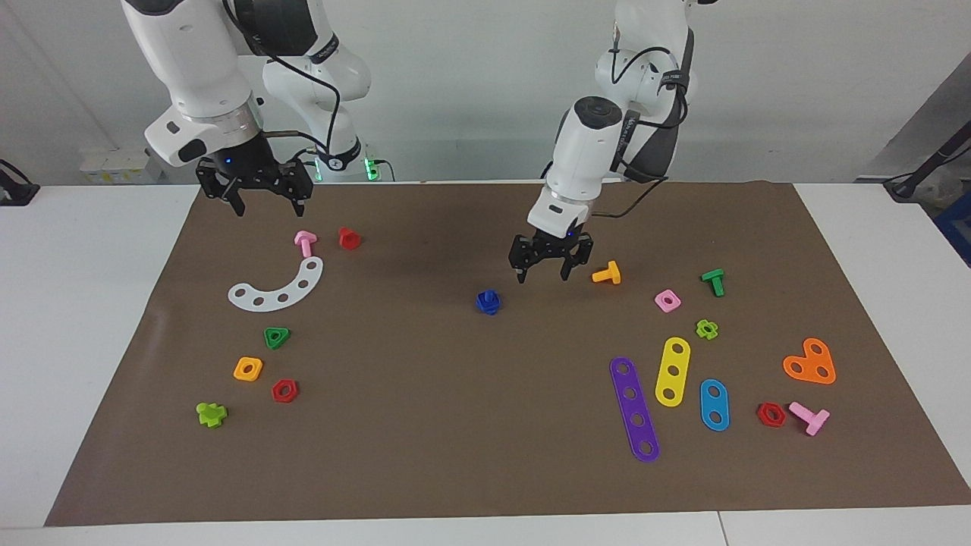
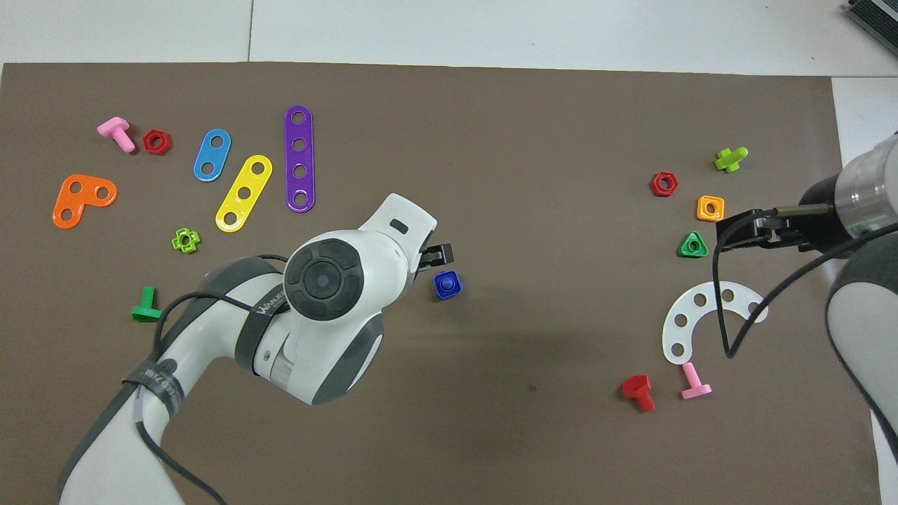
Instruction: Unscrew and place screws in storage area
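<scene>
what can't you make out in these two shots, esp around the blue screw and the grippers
- Blue screw: too small in either view to tell whether a nut is still threaded on it.
- Left gripper: in the overhead view the arm's own wrist covers all but a black tip.
- Orange bolt: hidden in the overhead view under the left arm.
- Right gripper: overhead, the fingertips are hard to read.

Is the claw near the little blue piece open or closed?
Open. The left gripper shows two black fingers spread apart with nothing between them, beside the blue screw.
</scene>
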Robot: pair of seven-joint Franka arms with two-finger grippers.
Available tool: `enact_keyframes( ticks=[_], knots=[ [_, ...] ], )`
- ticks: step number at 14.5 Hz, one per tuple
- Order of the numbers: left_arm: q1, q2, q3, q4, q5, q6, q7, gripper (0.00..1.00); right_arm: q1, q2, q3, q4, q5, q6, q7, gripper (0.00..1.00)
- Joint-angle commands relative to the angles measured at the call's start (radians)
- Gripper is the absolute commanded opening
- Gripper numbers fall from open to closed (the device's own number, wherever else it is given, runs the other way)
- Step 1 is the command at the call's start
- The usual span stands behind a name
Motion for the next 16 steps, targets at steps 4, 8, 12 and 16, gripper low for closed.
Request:
enact_keyframes(
  ticks=[4, 8, 12, 16],
  knots=[
    [-0.086, 0.144, 0.018, 0.03, -0.015, 0.082, -0.04, 0.94, -0.012, -0.024, 0.006, -0.029, 0.0, 0.007, -0.015, 1.0],
    [-0.087, 0.16, 0.018, 0.03, -0.015, 0.089, -0.041, 0.88, -0.011, -0.024, 0.006, -0.029, 0.0, 0.01, -0.015, 1.0],
    [-0.093, 0.167, 0.018, 0.029, -0.017, 0.089, -0.043, 0.82, -0.012, -0.024, 0.006, -0.029, 0.0, 0.01, -0.017, 1.0],
    [-0.093, 0.172, 0.018, 0.027, -0.017, 0.089, -0.066, 0.79, -0.014, -0.024, 0.006, -0.029, 0.0, 0.01, -0.018, 1.0]
  ],
)
